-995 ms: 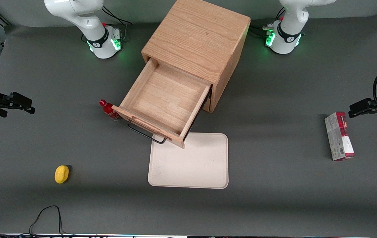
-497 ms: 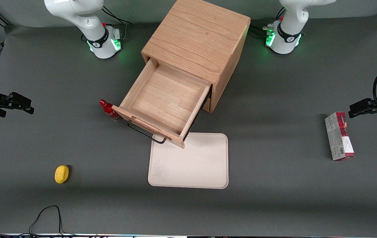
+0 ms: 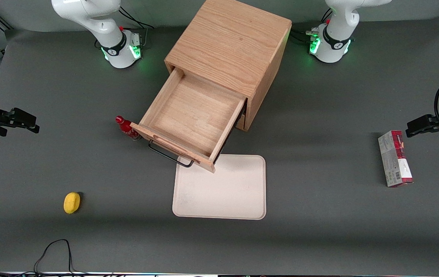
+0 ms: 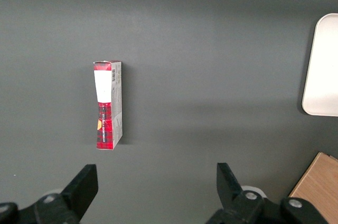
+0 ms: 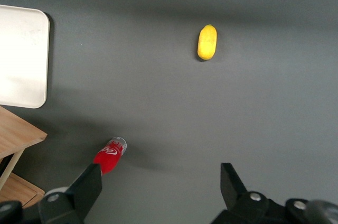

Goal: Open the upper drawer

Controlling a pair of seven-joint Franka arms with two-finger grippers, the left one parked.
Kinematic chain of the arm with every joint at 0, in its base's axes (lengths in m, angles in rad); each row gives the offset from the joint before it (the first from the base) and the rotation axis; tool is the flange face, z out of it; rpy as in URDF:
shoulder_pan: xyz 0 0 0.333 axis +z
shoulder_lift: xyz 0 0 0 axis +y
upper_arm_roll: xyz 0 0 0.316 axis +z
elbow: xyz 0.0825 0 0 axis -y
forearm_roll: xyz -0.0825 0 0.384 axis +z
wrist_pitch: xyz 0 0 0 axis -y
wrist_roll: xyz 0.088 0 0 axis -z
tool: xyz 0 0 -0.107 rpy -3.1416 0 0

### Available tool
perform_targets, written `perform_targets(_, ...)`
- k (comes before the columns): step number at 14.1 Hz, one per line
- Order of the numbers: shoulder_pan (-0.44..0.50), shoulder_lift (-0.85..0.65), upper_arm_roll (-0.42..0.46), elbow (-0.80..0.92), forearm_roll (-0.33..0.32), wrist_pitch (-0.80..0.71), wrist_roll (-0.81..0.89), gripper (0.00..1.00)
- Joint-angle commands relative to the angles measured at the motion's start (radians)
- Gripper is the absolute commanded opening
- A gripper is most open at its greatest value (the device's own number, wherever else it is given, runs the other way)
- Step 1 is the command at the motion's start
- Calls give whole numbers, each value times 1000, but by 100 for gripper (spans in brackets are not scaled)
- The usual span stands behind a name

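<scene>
Upper drawer (image 3: 194, 119): light oak, open grain, matt; plain wood floor and walls inside.
Handle (image 3: 170, 156): thin black wire, looks like metal, slight sheen.
Cabinet (image 3: 231, 44): same light oak, strong grain on top, matt.
Table (image 3: 319, 215): dark grey covering, smooth, matt, no glare.
Tray (image 3: 223, 192): off-white, smooth, dull finish, faintly speckled.
Bottle (image 3: 127, 128): red, glossy, plastic-like.
Yellow fruit (image 3: 72, 202): smooth skin, soft sheen.
Box (image 3: 395, 158): printed card, red and white, slightly glossy.
Gripper (image 5: 161, 192): at the working arm's end of the table, fingers spread; black matt plastic-like pads.
Arm base (image 3: 121, 48): white, glossy shell.
</scene>
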Motion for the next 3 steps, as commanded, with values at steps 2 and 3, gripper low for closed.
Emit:
perform_targets(2, -10, -4, 8, -1, -15, 0, 26, 100)
perform_targets(3, -6, -4, 8, -1, -15, 0, 26, 100)
